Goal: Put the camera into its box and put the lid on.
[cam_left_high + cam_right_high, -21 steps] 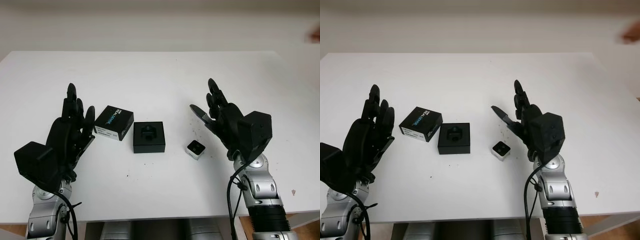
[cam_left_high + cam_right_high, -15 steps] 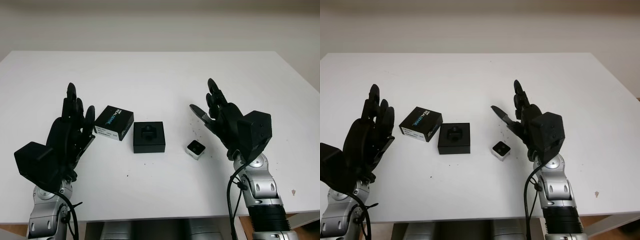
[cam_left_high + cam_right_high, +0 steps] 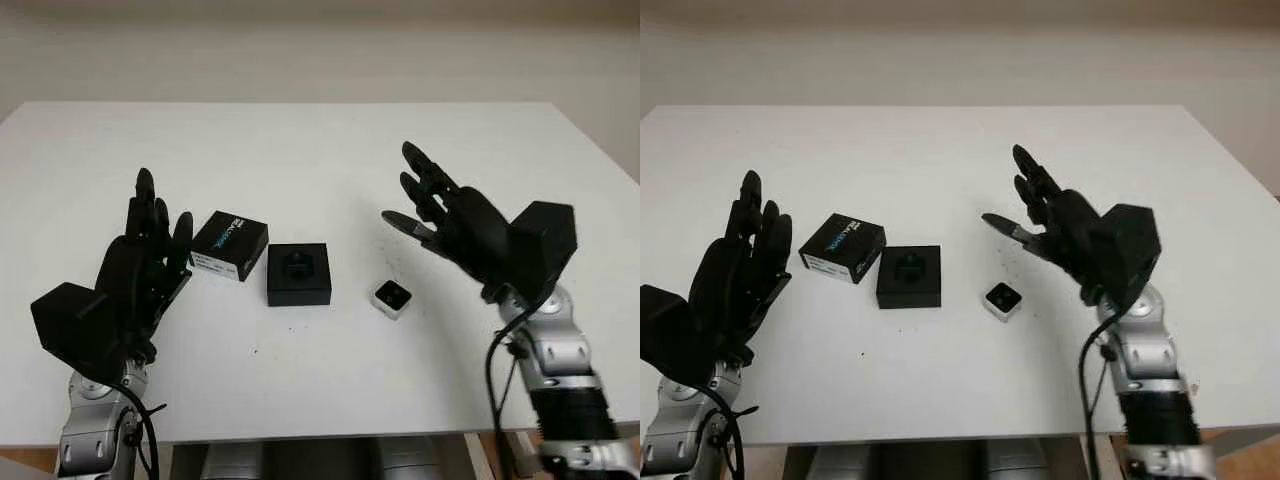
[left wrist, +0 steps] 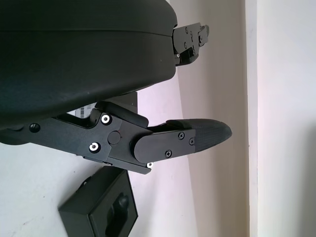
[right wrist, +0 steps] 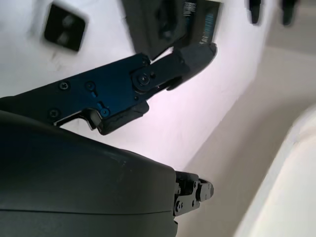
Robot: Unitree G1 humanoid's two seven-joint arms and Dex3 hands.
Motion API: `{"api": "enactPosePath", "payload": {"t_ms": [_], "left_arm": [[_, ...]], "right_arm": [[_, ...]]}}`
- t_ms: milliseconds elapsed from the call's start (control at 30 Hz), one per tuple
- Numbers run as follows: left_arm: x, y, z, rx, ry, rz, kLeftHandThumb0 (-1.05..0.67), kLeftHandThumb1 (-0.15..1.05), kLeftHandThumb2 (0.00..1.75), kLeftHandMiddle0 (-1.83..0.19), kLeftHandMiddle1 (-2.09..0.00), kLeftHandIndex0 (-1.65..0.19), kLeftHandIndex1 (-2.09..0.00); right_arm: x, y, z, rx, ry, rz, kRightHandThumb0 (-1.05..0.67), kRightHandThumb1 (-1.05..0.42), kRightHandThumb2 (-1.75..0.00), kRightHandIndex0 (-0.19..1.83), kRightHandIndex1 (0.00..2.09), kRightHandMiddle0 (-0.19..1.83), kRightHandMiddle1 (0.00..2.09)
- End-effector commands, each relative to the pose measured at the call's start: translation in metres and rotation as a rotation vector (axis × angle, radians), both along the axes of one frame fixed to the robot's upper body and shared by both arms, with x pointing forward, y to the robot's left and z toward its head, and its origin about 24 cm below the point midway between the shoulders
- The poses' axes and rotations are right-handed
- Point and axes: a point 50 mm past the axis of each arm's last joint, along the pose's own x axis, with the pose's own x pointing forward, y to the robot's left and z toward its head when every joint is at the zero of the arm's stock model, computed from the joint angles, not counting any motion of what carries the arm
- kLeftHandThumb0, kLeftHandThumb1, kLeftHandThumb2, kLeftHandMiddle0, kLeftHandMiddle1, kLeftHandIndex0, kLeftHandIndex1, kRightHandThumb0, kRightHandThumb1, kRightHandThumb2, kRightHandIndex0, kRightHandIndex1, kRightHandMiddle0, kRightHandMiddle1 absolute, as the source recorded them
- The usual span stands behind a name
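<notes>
Sitting on the white table [image 3: 320,150] just right of the open black box [image 3: 298,274]: the small silver camera [image 3: 391,298], apart from it, with the printed lid [image 3: 229,245] lying just left and slightly far of the box. Hovering right of the camera with fingers wide and holding nothing: the right hand [image 3: 462,232]. Hovering at the near left beside the lid, fingers likewise wide and holding nothing: the left hand [image 3: 135,272].

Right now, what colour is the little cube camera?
The small cube camera is silver-white with a black front face, clearest in the left eye view.
</notes>
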Motion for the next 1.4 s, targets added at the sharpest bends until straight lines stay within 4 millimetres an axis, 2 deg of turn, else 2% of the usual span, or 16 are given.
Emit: {"api": "enactPosePath", "payload": {"t_ms": [0,167,267,400,733,933,1133,1367], "left_arm": [[0.001,-0.001,0.009,0.017,-0.037,-0.007,-0.61,1.05,0.56,0.19,0.0,0.19,0.0],[0.001,0.0,0.011,0.014,-0.033,-0.013,-0.61,1.05,0.55,0.19,0.0,0.19,0.0],[0.001,-0.001,0.011,0.022,-0.024,-0.011,-0.62,1.05,0.55,0.19,0.0,0.19,0.0],[0.0,-0.001,0.012,0.028,-0.029,-0.02,-0.62,1.05,0.56,0.19,0.0,0.19,0.0],[0.001,-0.003,0.011,0.019,-0.027,-0.03,-0.62,1.05,0.55,0.19,0.0,0.19,0.0],[0.002,-0.003,0.011,0.02,-0.026,-0.038,-0.63,1.05,0.55,0.19,0.0,0.19,0.0],[0.003,-0.002,0.012,0.026,-0.027,-0.034,-0.62,1.05,0.55,0.19,0.0,0.19,0.0],[0.003,-0.001,0.012,0.017,-0.03,-0.038,-0.61,1.05,0.55,0.19,0.0,0.19,0.0]], "right_arm": [[0.002,-0.007,0.021,-0.118,-0.058,0.036,-0.57,-0.8,-0.02,0.21,0.18,0.24,0.17],[-0.001,-0.015,0.046,-0.37,-0.072,0.107,-0.5,-0.74,-0.05,0.27,0.14,0.34,0.14],[-0.005,-0.014,0.049,-0.533,-0.096,0.128,-0.54,-0.75,-0.05,0.28,0.13,0.34,0.12],[-0.01,-0.008,0.044,-0.698,-0.093,0.195,-0.55,-0.78,-0.06,0.26,0.1,0.32,0.09],[-0.015,0.008,0.013,-0.817,-0.118,0.258,-0.52,-0.8,-0.06,0.26,0.08,0.29,0.05],[-0.018,0.014,-0.005,-0.828,-0.167,0.267,-0.53,-0.85,-0.07,0.28,0.08,0.29,0.06],[-0.017,0.016,-0.016,-0.833,-0.258,0.288,-0.54,-0.86,-0.06,0.4,0.14,0.39,0.11],[-0.016,0.014,-0.02,-0.846,-0.311,0.292,-0.52,-0.86,-0.06,0.48,0.2,0.46,0.16]]}}
